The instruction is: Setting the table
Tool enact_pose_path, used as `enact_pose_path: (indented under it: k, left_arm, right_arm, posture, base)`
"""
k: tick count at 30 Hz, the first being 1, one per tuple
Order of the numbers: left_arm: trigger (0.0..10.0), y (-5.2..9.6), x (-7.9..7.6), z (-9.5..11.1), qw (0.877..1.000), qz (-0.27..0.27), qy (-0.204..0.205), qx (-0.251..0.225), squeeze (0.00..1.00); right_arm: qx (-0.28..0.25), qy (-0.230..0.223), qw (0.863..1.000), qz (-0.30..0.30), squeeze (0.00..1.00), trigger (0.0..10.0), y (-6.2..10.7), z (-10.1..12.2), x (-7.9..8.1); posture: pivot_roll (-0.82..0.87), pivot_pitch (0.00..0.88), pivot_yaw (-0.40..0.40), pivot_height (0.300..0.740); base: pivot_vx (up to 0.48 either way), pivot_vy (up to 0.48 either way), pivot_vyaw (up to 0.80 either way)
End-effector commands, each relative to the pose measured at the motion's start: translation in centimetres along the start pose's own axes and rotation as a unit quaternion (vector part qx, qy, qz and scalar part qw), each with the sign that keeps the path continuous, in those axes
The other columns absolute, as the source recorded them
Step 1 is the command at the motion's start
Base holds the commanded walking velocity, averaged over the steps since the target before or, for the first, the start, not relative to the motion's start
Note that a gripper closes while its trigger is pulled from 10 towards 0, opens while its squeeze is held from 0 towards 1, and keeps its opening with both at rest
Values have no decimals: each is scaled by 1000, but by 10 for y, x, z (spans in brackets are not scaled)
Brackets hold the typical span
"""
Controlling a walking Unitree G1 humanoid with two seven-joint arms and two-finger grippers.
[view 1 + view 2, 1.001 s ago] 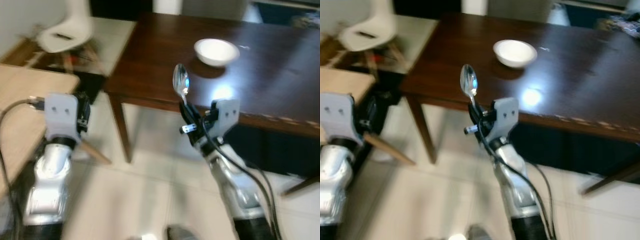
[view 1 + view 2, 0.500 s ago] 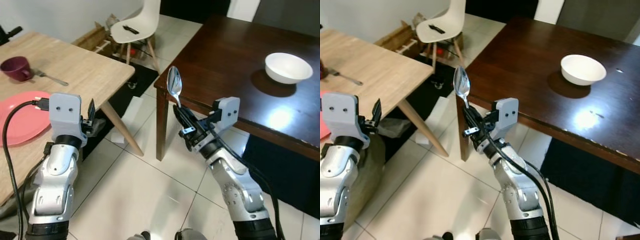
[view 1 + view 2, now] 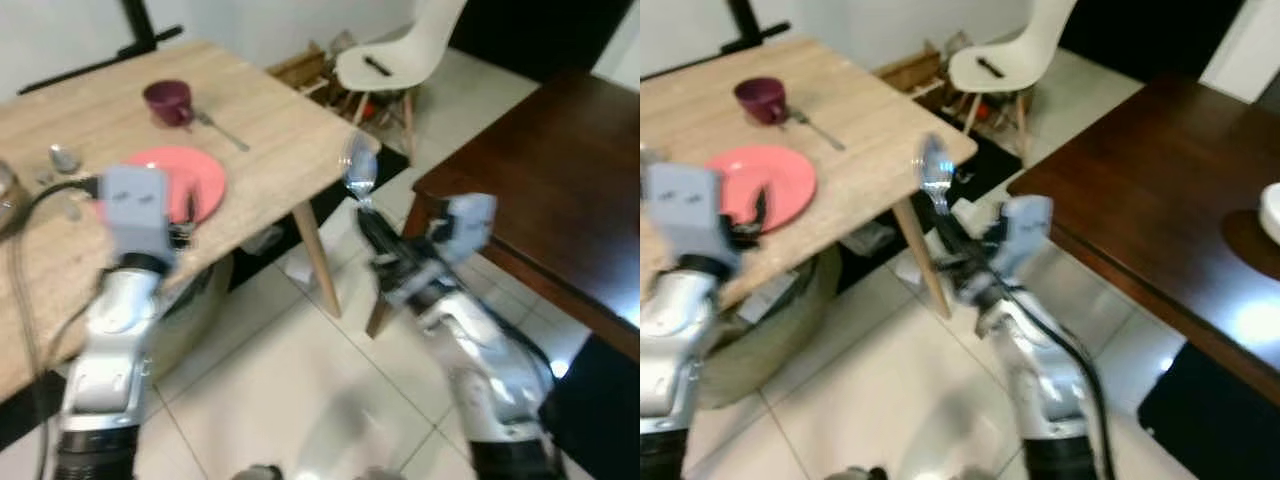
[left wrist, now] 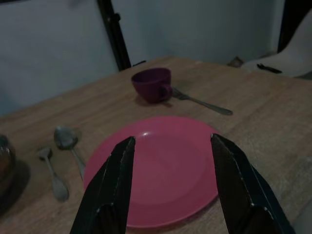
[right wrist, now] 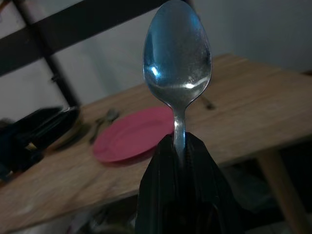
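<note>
Right wrist view: your right gripper [image 5: 183,146] has its jaws clamped on the spoon [image 5: 178,63] by the handle, bowl up, so it rides upright and clear during the walk. The spoon is off the wooden surface [image 3: 270,130], out past its near corner over the floor. Left gripper [image 4: 173,165] hangs jaws wide over the pink plate [image 4: 161,170] at the surface's near edge, holding nothing. The mug [image 4: 153,85] and fork [image 4: 200,103] sit beyond the plate, two spoons [image 4: 66,141] beside it; likely you're carrying yours in to join that setting.
</note>
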State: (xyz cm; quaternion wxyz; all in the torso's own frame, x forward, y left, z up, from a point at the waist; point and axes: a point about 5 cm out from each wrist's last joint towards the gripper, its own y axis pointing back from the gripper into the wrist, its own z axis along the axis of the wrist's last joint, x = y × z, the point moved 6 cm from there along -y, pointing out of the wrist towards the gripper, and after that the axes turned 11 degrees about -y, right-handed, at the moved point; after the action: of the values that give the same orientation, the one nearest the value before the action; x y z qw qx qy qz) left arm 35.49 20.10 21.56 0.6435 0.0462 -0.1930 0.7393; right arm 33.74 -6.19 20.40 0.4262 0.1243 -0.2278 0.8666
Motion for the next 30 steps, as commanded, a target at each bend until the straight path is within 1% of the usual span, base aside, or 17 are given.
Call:
enact_pose_path:
  k: [1,2,3,4,5,7,14,20,23,27,30]
  left_arm:
    - [10000,0,-9,0,1000,-14,-1,3,0]
    - [10000,0,-9,0,1000,-14,-1,3,0]
    - [10000,0,-10,0,1000,-15,-1,3,0]
    - [10000,0,-10,0,1000,-15,-1,3,0]
    - [10000,0,-11,1,1000,-17,-2,2,0]
    - [10000,-1,-12,1,1000,-19,-3,2,0]
    - [10000,-1,-12,2,1000,-20,-3,2,0]
    - [10000,0,-14,3,1000,-21,-5,0,0]
    - [10000,0,-15,6,1000,-24,-8,-5,0]
    - [10000,2,-15,11,999,-24,-9,-20,0]
    - [10000,3,-17,11,999,-29,-14,-19,0]
  right_arm:
    - [-8,8,1000,-24,0,10000,5,6,-11]
    - [-8,8,1000,-24,0,10000,5,6,-11]
    - [-21,10,999,-48,0,10000,5,11,-20]
    - [-21,10,999,-48,0,10000,5,11,-20]
    - [-28,12,998,-62,0,10000,5,15,-26]
    - [-34,12,997,-69,0,10000,5,19,-29]
    - [-39,13,996,-75,0,10000,6,22,-32]
    - [-41,6,997,-69,0,10000,6,23,-30]
    - [-43,5,997,-69,0,10000,6,23,-30]
    - [-51,-1,996,-74,0,10000,6,26,-32]
    - [-50,-7,996,-71,0,10000,7,27,-32]
  posture:
    - [-128,59,60,740]
    - [-128,59,60,740]
    - [-128,60,60,740]
    - [-128,60,60,740]
    - [-128,61,61,740]
    - [-128,61,61,740]
    - [-129,65,61,740]
    - [-127,71,61,740]
    - [-127,71,61,740]
    - [-127,71,61,740]
    - [-127,71,61,740]
  base:
    - [480,0,781]
    - [480,0,781]
    - [480,0,0]
    - [480,0,0]
    - [480,0,0]
    - [480,0,0]
    - [480,0,0]
    - [461,0,685]
    - [257,0,775]
    - [0,0,637]
    - [0,0,0]
